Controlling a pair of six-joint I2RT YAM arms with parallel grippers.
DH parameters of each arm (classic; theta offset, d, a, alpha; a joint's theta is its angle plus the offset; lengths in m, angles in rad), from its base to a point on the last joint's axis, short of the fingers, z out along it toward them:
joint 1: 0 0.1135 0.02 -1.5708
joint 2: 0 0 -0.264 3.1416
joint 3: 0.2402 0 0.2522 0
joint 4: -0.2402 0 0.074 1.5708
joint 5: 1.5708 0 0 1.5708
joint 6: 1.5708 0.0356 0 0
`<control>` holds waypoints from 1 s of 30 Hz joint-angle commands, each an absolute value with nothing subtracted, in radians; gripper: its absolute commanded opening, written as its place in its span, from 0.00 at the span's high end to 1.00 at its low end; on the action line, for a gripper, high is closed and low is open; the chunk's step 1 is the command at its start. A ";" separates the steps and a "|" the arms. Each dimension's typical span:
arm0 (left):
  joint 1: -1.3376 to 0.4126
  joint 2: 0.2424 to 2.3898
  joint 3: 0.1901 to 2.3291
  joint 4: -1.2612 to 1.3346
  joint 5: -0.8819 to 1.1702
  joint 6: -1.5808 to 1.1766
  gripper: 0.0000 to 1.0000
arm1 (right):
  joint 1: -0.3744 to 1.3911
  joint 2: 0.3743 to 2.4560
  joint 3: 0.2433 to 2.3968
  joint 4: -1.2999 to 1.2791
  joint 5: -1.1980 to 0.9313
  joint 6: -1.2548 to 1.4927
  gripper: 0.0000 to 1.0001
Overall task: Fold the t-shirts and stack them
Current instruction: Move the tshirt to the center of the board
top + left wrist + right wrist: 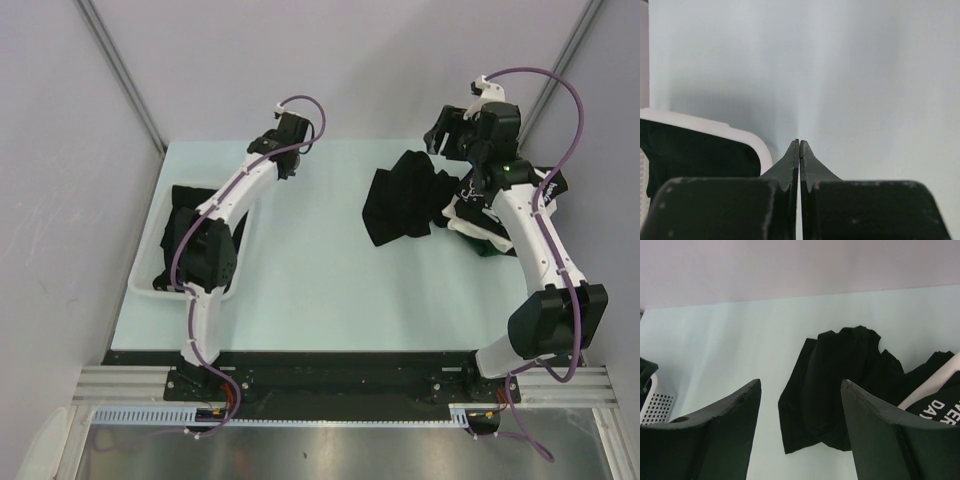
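Plainly, the black t-shirt point(400, 205) lies rumpled on the counter point(300, 260), right of centre. Its long axis runs near-left to far-right, and the collar end is unclear. A lettered t-shirt point(478, 228) lies just beside it. Spreading it flat looks like the step in hand. The right fingers point(447, 135), released and empty, hover beyond it and would need to drop onto an edge. The left fingers point(799, 150) are clenched on nothing.
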State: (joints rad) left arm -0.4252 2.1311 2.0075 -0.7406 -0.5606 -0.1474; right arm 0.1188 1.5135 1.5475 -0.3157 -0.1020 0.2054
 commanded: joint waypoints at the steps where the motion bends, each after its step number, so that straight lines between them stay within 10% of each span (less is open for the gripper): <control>1: -0.382 2.216 2.059 -0.739 -0.543 -0.130 1.00 | 0.129 1.497 1.519 -0.288 -0.094 0.186 0.30; 30: -0.183 2.318 2.074 -0.678 -0.503 -0.132 1.00 | 0.195 1.517 1.505 -0.414 -0.063 0.130 0.28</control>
